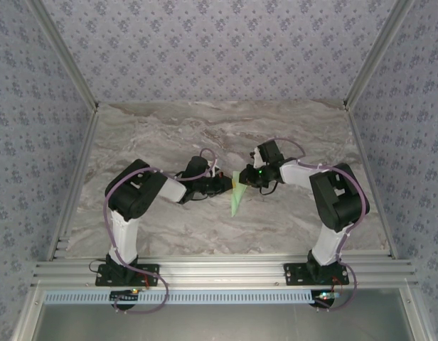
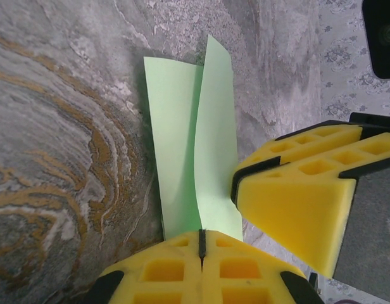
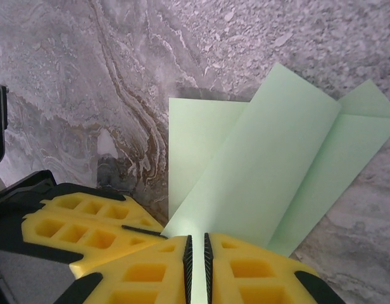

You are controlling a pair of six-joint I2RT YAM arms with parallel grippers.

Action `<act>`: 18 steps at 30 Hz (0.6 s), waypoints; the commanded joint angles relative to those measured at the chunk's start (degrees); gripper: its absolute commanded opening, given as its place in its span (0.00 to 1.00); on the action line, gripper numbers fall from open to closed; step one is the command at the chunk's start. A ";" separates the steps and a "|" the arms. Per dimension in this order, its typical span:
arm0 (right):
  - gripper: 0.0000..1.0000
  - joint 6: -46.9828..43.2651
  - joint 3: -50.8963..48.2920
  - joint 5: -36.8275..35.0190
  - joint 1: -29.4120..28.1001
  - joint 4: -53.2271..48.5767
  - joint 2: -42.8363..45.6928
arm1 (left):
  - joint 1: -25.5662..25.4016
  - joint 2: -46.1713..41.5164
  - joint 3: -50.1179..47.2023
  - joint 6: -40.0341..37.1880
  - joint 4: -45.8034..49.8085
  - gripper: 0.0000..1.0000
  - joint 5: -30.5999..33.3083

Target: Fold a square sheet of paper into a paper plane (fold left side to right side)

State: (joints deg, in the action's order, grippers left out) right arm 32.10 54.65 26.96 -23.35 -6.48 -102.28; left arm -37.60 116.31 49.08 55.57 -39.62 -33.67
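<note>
1. The sheet of paper (image 1: 237, 197) sits near the middle of the counter (image 1: 169, 128) as a narrow pale green strip. Its far end is between the two wrists and its near end points toward the arm bases.
2. The left jaws are clamped on the sheet. In the left wrist view their yellow pads (image 2: 163, 272) are pressed together with only a dark seam between them. The sheet (image 2: 182, 139) runs out from that seam as two long overlapping panels, and the right-hand panel bows up off the counter.
3. The right jaws are part open around the sheet. In the right wrist view only a thin slit separates their pads (image 3: 258, 272), with pale green showing inside it. Beyond them the sheet (image 3: 264, 158) fans out in folded panels with one sharp crease.
4. The two wrists crowd each other.
   - In the left wrist view, the right arm's yellow block (image 2: 296, 196) sits against the sheet's right edge and covers its lower right corner.
   - In the right wrist view, the left arm's yellow block (image 3: 87, 231) fills the lower left, just beside the right pads, and hides the counter there.
5. The left arm (image 1: 137, 195) and right arm (image 1: 336, 195) bend inward from an aluminium rail (image 1: 219, 270).
6. Purple cables (image 1: 114, 192) loop along both arms, and a green light (image 1: 260, 171) glows on the right wrist.
7. Floral-patterned walls (image 1: 219, 42) enclose the grey marbled counter.
</note>
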 commanded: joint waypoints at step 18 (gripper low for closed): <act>0.17 -2.16 2.04 -5.32 -0.11 -5.24 -1.70 | 0.34 3.35 1.89 -1.69 2.96 0.01 1.94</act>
State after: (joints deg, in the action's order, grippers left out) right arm 31.00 55.55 23.53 -23.35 -8.91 -103.09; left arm -37.50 116.99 50.48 55.53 -38.74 -33.67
